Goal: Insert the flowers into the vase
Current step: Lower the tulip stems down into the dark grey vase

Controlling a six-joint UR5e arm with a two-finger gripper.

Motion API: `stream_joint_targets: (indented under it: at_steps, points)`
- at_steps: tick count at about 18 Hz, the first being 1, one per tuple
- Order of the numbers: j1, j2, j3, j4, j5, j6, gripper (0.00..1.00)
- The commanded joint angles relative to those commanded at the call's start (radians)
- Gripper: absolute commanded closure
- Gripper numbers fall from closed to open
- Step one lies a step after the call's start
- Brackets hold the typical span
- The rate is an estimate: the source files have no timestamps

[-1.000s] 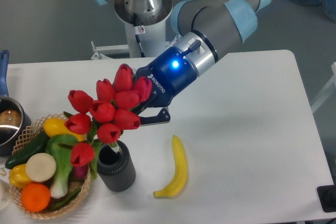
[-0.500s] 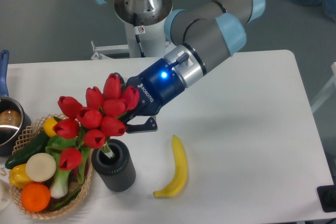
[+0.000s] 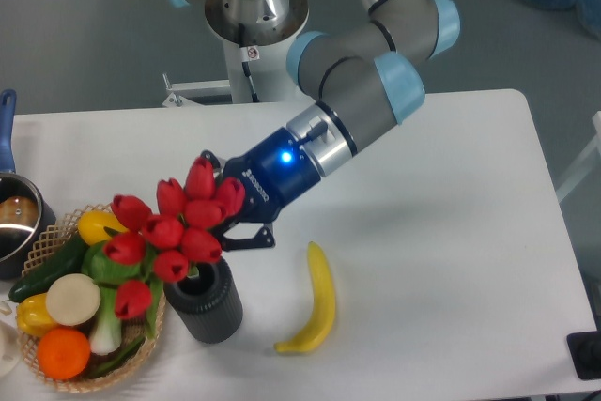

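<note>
The flowers [image 3: 174, 227], a bunch of red tulip buds on green stems, stand tilted to the left with their stems down at the mouth of the vase [image 3: 208, 302], a short dark grey ribbed cylinder near the table's front left. My gripper [image 3: 228, 218] comes in from the upper right and sits right behind the buds, just above the vase mouth. One dark finger [image 3: 252, 238] shows to the right of the bunch; the buds hide the other finger and the grip itself.
A wicker basket [image 3: 47, 241] of vegetables and fruit sits directly left of the vase, below the leaning buds. A yellow banana [image 3: 315, 300] lies to the vase's right. A metal pot [image 3: 14, 218] with a blue handle is at the far left edge.
The gripper and the bunch moved down and left; the stems have come down to the vase and the buds now sit lower over its mouth.
</note>
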Motion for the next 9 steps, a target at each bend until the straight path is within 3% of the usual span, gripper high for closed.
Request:
stream_joint_targets:
  at_steps: [7, 9]
  points:
    - [-0.003, -0.026, -0.077, 0.0, 0.051, 0.088, 0.79]
    - [-0.003, -0.028, -0.095, 0.0, 0.084, 0.103, 0.73]
